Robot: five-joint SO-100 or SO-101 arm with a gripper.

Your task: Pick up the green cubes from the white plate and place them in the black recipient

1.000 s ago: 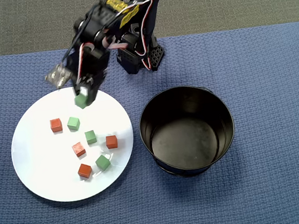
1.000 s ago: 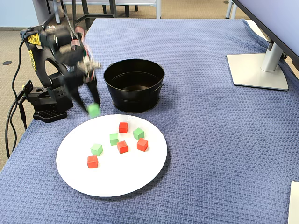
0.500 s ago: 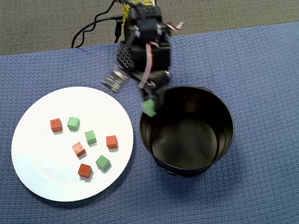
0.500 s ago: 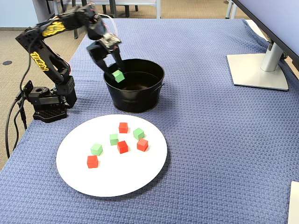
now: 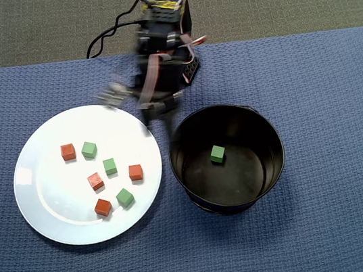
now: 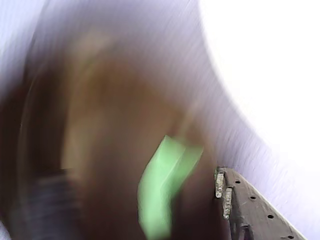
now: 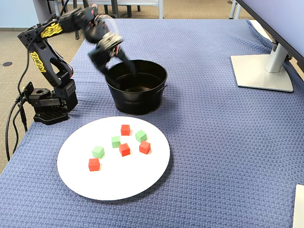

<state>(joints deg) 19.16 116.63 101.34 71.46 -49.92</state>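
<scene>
Though blurred, cube below claw.

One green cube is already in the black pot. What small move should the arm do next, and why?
Probably swing the gripper over the white plate toward the nearest green cube. One green cube lies in the black recipient, three remain on the plate, and the blurred gripper appears to carry nothing, though its jaws are too smeared to judge.

Three green cubes lie on the white plate; a fourth rests inside the black recipient.
</scene>
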